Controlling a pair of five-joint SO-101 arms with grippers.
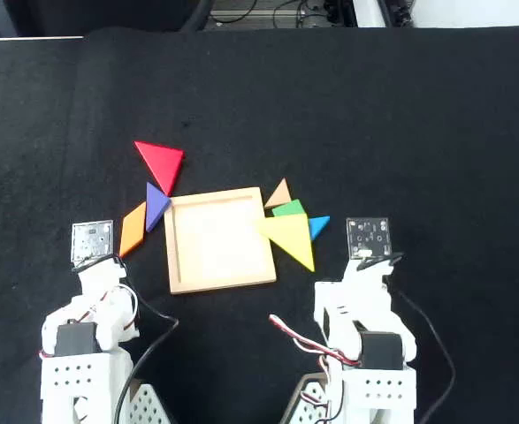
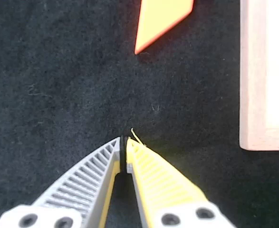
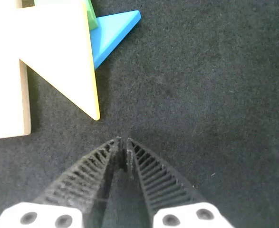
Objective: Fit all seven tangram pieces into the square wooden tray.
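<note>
The square wooden tray (image 1: 176, 265) lies mid-table with nothing in it. Left of it are a red triangle (image 1: 160, 162), a purple triangle (image 1: 156, 205) and an orange parallelogram (image 1: 133, 229). Right of it are a tan triangle (image 1: 278, 193), a green piece (image 1: 288, 209), a blue triangle (image 1: 318, 226) and a big yellow triangle (image 1: 290, 236) overlapping the tray's right rim. My left gripper (image 2: 125, 141) is shut over bare cloth, short of the orange parallelogram (image 2: 160, 19) and beside the tray (image 2: 253, 76). My right gripper (image 3: 122, 141) is shut near the yellow triangle (image 3: 63, 52) and blue triangle (image 3: 113, 33).
Black cloth covers the whole table. Both arm bases (image 1: 82, 353) (image 1: 365, 353) stand at the near edge with cables (image 1: 294, 340) between them. Open cloth stretches behind and to both sides of the pieces.
</note>
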